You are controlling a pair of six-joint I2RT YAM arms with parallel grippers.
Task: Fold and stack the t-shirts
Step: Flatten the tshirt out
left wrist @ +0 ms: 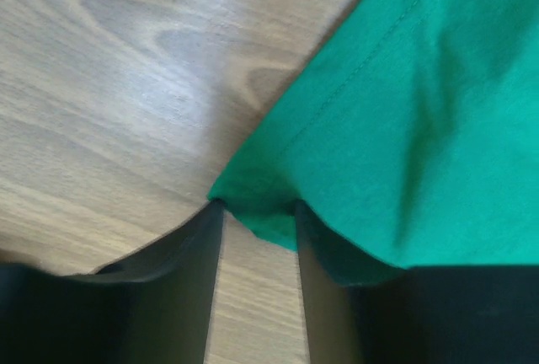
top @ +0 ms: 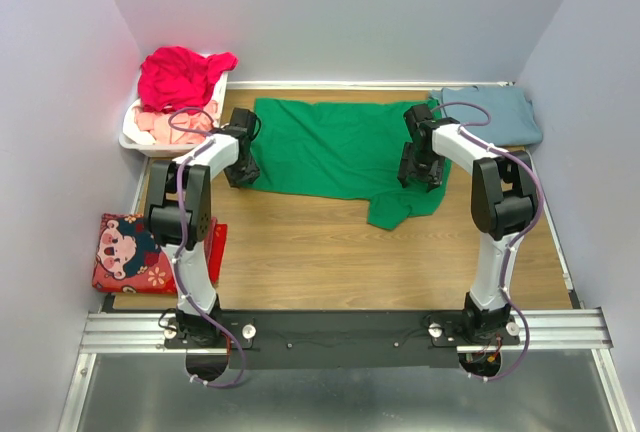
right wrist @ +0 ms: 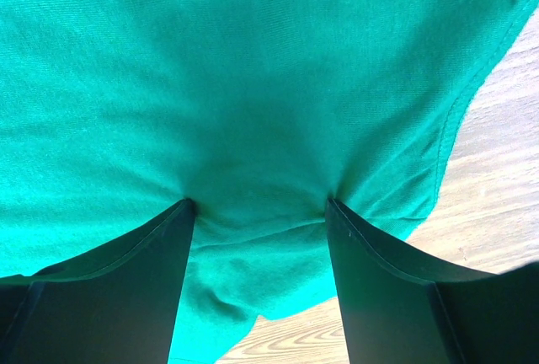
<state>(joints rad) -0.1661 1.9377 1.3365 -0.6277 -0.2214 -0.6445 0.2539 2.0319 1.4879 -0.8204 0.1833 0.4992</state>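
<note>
A bright green t-shirt (top: 335, 147) lies spread flat across the back middle of the wooden table, one sleeve trailing toward the front right. My left gripper (top: 243, 170) stands open at the shirt's near left corner. In the left wrist view this gripper (left wrist: 257, 208) has the green corner (left wrist: 404, 111) reaching between its fingertips. My right gripper (top: 420, 170) is open too, its tips pressed down on the shirt's right side. In the right wrist view the gripper (right wrist: 258, 202) has green fabric (right wrist: 253, 69) puckered between the fingers. A blue-grey t-shirt (top: 490, 112) lies folded at the back right.
A white basket (top: 132, 138) at the back left holds a magenta-red t-shirt (top: 180, 74) and a pale pink one (top: 165, 124). A red cushion with a cartoon print (top: 135, 252) lies at the table's left edge. Walls close in the back and both sides.
</note>
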